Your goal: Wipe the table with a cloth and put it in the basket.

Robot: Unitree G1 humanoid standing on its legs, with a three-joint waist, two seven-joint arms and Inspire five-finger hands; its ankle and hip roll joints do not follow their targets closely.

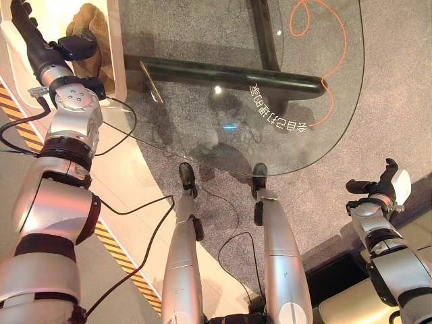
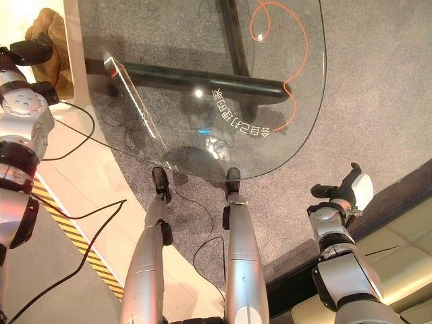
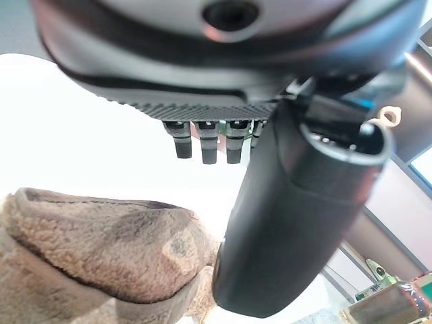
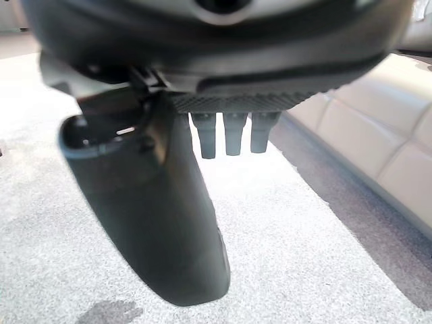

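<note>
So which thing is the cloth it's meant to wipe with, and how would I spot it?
Start at the big glass table and go to its far left side, where a white tub sits on it. The cloth lies crumpled there, just past the robot's left hand. It is the one soft, fuzzy tan thing among hard surfaces.

Orange cable (image 1: 335,61), cream sofa (image 4: 378,135)

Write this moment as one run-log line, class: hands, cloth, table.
left hand: open, raised beside cloth | cloth: brown, in white tub on left of table | glass table: untouched | right hand: open, idle, low right
</note>
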